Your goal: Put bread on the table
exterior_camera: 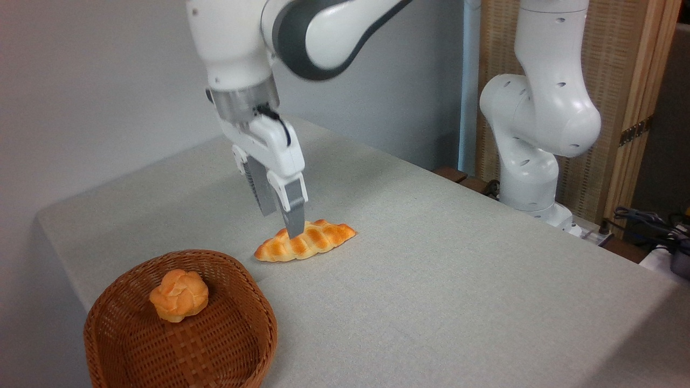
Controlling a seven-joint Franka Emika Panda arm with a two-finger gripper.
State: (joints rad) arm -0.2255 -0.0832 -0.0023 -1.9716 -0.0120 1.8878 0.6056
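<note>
I can read no text, label, brand, number or sign anywhere in this view. My own white arm casing carries no legible marking, and neither does anything else in sight.

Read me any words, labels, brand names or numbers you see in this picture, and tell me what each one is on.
None: no readable text shows anywhere.
The robot arm and gripper carry no visible logo or label.
The bread, the bun, the basket and the table are unmarked.
The clutter at the right edge is too small and blurred to tell.
</note>
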